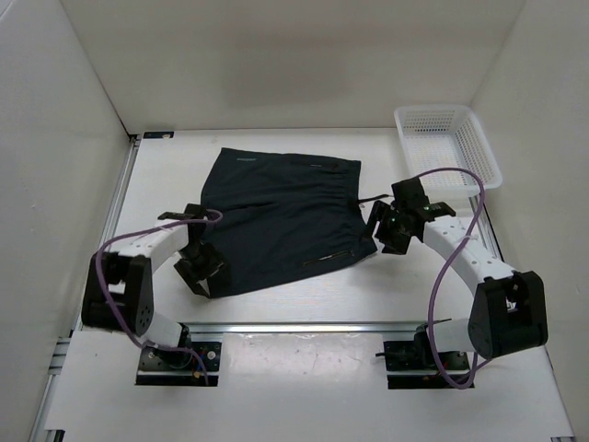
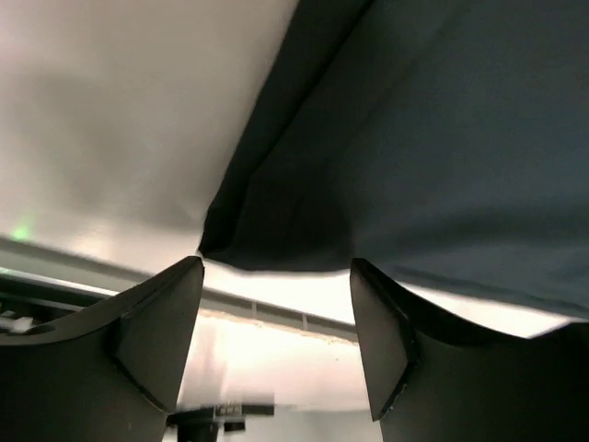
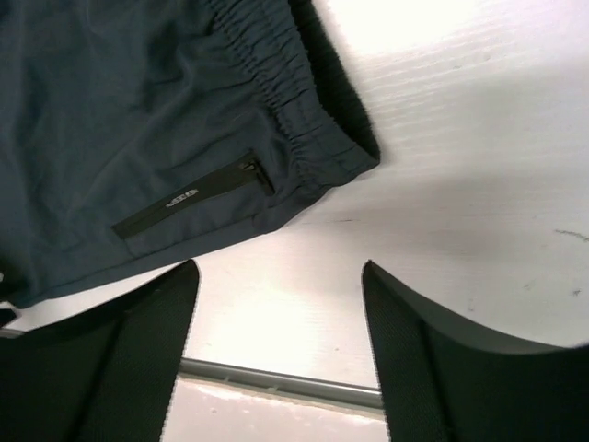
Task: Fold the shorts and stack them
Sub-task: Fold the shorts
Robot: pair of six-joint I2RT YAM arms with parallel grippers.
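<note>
- One shorts (image 1: 281, 221), flat, table (image 1: 368, 299) centre.
- Left gripper (image 2: 276, 267): fingers wide, empty, at near hem corner.
- Right gripper (image 3: 281, 267): wide, empty, beside waistband corner.
- Likely step: grasping to fold; next, pinch both corners.

One pair of shorts (image 1: 276, 221), one white mesh basket (image 1: 451, 143), two arms: left arm (image 1: 147, 245), right arm (image 1: 460, 254).

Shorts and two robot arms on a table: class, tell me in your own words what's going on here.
Two robot arms are working on dark navy shorts lying flat on the white table. The left gripper sits at the shorts' near left corner, the right gripper at the near waistband corner. Both stand open, gripping nothing yet. A white basket waits at the far right.
</note>
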